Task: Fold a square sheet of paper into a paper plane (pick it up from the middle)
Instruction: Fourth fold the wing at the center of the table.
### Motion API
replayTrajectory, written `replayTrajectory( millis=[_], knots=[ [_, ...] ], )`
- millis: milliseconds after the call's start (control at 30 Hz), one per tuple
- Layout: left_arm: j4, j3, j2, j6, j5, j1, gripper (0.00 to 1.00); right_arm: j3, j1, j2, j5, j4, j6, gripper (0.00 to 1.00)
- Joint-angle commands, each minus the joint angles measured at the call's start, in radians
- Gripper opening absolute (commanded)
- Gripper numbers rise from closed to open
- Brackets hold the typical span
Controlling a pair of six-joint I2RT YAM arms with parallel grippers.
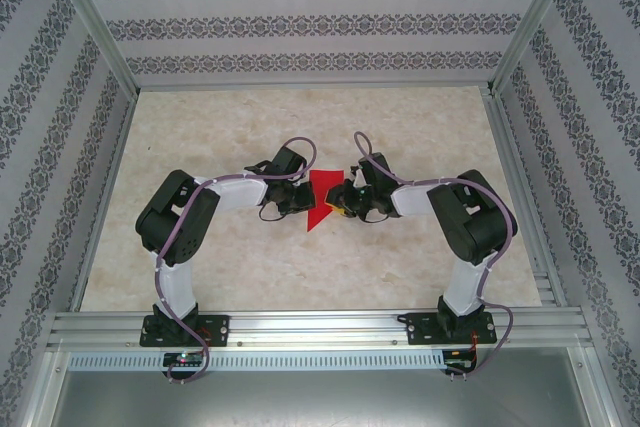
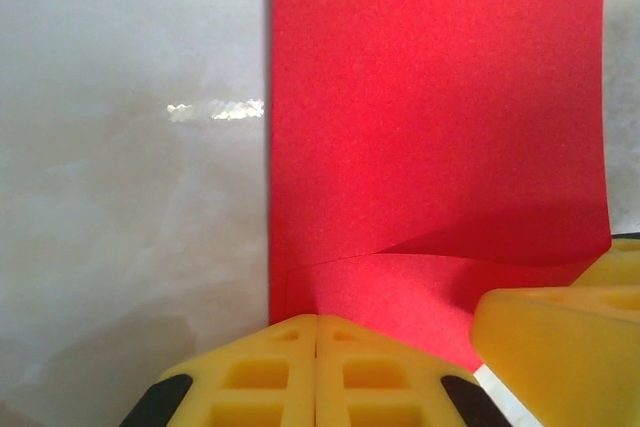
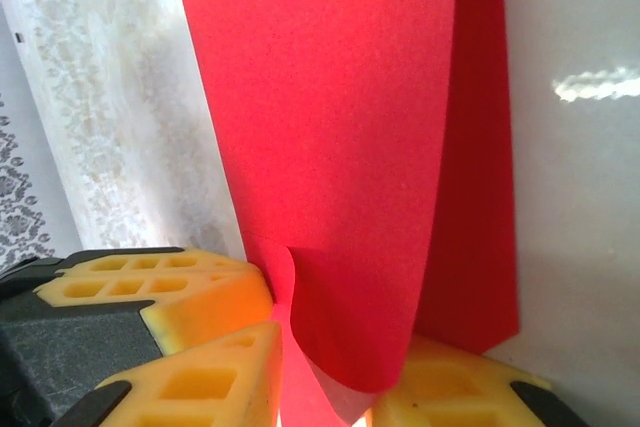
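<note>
Left end effector [image 2: 317, 367] jaws pressed together at the red sheet's edge; right end effector [image 3: 335, 347] narrowly open astride a lifted flap.
Can't tell if the left one pinches the paper or just pins it. Square sheet of paper [image 1: 322, 202] lies mid-surface [image 1: 300, 127] between both, near corner pointing left, one flap raised and curling, a crease starting. Judged mid to late: narrow shape with a pointed nose already, most folds made.

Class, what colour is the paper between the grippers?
The paper is bright red; the left wrist view shows it best.
</note>
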Motion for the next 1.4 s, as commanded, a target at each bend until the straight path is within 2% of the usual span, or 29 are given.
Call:
replayTrajectory(
  millis=[0,233,400,533,733,800,1033,1233,1367],
  knots=[
    [-0.1,-0.005,0.04,0.036,-0.061,0.015,0.09,-0.022,-0.033,0.019,0.017,0.079,-0.027,0.24],
    [-0.116,0.006,-0.008,0.054,-0.034,0.016,0.16,-0.03,-0.038,0.005,0.018,0.125,-0.004,0.11],
    [-0.12,-0.009,-0.123,0.075,-0.031,0.016,0.27,-0.072,-0.034,-0.072,0.08,0.131,0.032,0.02],
    [-0.101,-0.048,-0.228,0.112,-0.032,0.016,0.44,-0.101,-0.009,-0.196,0.188,0.046,0.057,0.0],
    [0.044,-0.144,-0.366,0.24,0.051,0.006,0.6,-0.104,0.071,-0.402,0.458,-0.216,0.13,0.01],
    [0.063,-0.153,-0.396,0.287,0.048,-0.007,0.65,-0.1,0.093,-0.431,0.505,-0.273,0.166,0.01],
    [0.159,-0.207,-0.434,0.446,0.04,-0.054,0.68,-0.029,0.136,-0.419,0.551,-0.343,0.213,0.04],
    [0.299,-0.268,-0.389,0.574,0.049,-0.099,0.68,-0.038,0.137,-0.347,0.508,-0.277,0.269,0.04],
    [0.409,-0.309,-0.343,0.686,0.028,-0.122,0.64,-0.037,0.132,-0.321,0.489,-0.249,0.316,0.04]
  ],
)
